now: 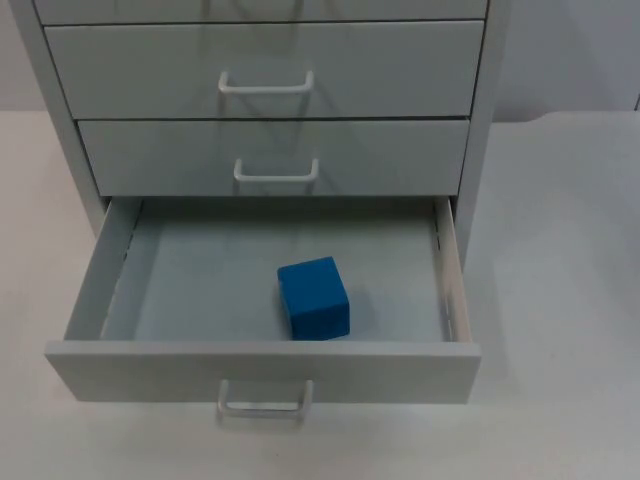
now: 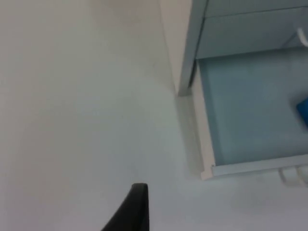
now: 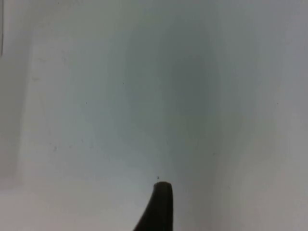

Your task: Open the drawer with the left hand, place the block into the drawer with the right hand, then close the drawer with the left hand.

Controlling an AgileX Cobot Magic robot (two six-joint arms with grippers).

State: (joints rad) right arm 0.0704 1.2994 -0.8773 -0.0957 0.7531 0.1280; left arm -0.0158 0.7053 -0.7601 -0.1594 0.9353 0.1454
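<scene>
A lab-style test bench, by the look of it; a bare white table top (image 1: 560, 300) runs back to a plain grey partition wall (image 1: 570, 50), with a pale grey drawer cabinet (image 1: 270, 70) standing at the table's far edge

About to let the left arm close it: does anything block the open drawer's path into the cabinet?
Nothing visible does. The blue block lies fully inside the open drawer, below its rim.

Drawer: the light grey cabinet's bottom drawer (image 1: 262, 370) is pulled fully open, its white loop handle (image 1: 265, 400) on the front panel, pale flat floor showing.
Block: a small blue cube-shaped block (image 1: 314, 298) rests on the drawer floor, near the front panel, slightly right of centre, turned a little askew.
</scene>
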